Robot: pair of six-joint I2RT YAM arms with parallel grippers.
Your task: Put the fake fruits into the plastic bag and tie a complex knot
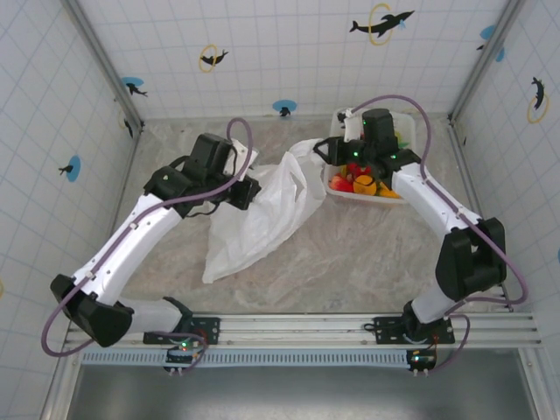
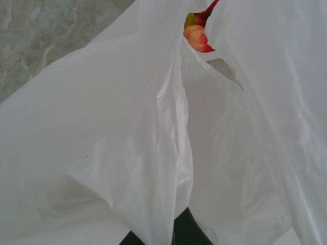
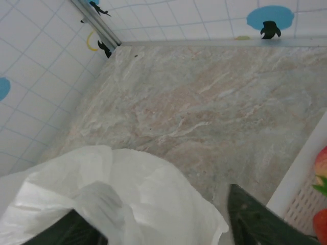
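The plastic bag (image 1: 262, 210) hangs crumpled and translucent white over the marble floor between the arms. My left gripper (image 1: 248, 191) is at its left upper edge. In the left wrist view the gripper (image 2: 163, 227) is shut on a fold of the bag (image 2: 127, 143), which spreads out ahead of it. A red-orange fake fruit (image 2: 196, 37) peeks through a gap in the plastic. My right gripper (image 1: 325, 156) is at the bag's far corner beside the basket. Its jaws (image 3: 153, 204) stand open, with the bag's edge (image 3: 127, 199) loose between them.
A white lattice basket (image 1: 337, 194) at the back right holds several red, orange and yellow fruits (image 1: 363, 184). In the right wrist view its rim (image 3: 299, 176) and a red fruit (image 3: 321, 162) show at the right. Tiled walls close in the floor on three sides.
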